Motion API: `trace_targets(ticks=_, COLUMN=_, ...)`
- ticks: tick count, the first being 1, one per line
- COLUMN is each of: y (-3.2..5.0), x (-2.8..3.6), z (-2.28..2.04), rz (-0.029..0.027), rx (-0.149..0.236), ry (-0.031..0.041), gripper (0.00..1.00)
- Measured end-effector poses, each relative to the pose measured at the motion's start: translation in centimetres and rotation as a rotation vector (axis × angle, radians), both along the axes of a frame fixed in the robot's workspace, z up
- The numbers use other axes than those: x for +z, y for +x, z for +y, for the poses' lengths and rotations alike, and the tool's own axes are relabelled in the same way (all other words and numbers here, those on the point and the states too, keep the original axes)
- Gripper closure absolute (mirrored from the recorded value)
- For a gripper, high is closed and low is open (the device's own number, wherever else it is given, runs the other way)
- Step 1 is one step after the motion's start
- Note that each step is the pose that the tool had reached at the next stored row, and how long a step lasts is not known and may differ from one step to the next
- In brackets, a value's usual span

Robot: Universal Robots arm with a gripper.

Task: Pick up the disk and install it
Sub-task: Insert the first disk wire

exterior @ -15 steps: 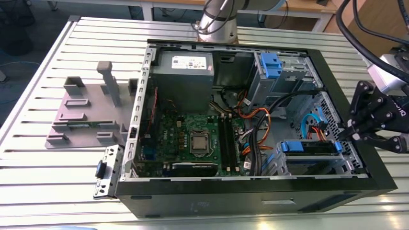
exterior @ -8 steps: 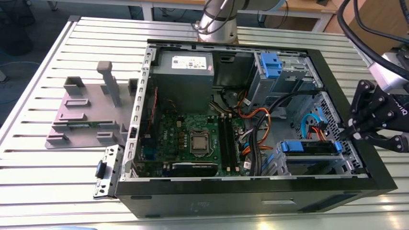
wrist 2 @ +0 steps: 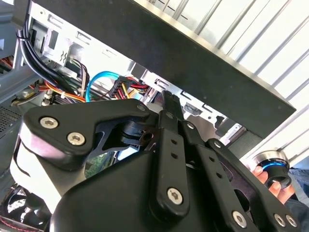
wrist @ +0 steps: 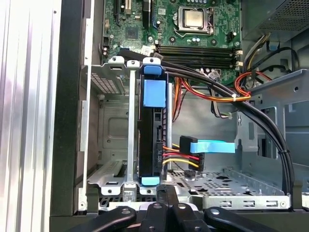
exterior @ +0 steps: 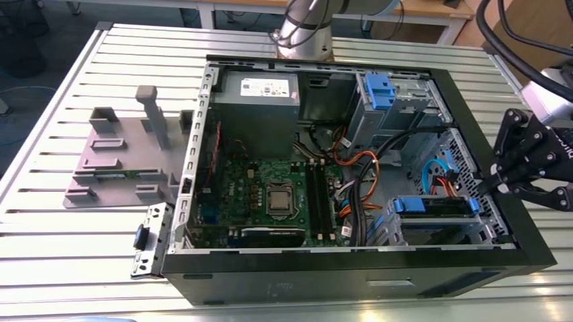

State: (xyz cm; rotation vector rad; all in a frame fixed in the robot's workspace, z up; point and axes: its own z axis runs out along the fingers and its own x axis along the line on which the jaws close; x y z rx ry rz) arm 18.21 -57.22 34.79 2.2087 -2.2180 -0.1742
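In the exterior view you see one gripper (exterior: 488,182) at the open computer case's (exterior: 296,278) rim on the exterior view's right; its fingers look drawn together, gripping nothing; the disk (exterior: 435,206) sits just beyond the fingertips, inside the case, seated in the drive cage (exterior: 439,231) with its blue bracket showing; you count one power supply (exterior: 257,100), one motherboard (exterior: 268,198) and a second blue bracket (exterior: 380,90) in the far bay; a grey fixture (exterior: 121,157) stands well apart on the slatted table (exterior: 54,261).

In the second wrist view the gripper (wrist 2: 164,104) fills the foreground, fingers (wrist 2: 169,116) closed on each other, tip pointing at the case wall; a person's hand (wrist 2: 268,180) holds a blue-ringed object beside it.

In the first wrist view the disk (wrist: 153,130) stands on edge straight ahead of the fingertips (wrist: 166,193), one blue ribbon cable (wrist: 212,146) and one coloured power lead ending in a black connector beside it.
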Motion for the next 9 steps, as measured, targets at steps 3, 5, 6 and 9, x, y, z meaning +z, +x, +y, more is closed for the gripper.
trace_targets(ticks=3, y=0.0, x=0.38, z=0.0, rz=0.0, rx=0.0, ry=0.0, gripper=0.89)
trace_targets(ticks=5, y=0.0, x=0.67, z=0.0, rz=0.0, rx=0.0, ry=-0.0002, gripper=0.89)
trace_targets(ticks=6, y=0.0, x=0.82, z=0.0, rz=0.0, rx=0.0, ry=-0.0001, gripper=0.89)
trace_targets(ticks=9, y=0.0, x=1.2, z=0.0, rz=0.0, rx=0.0, ry=0.0, gripper=0.89)
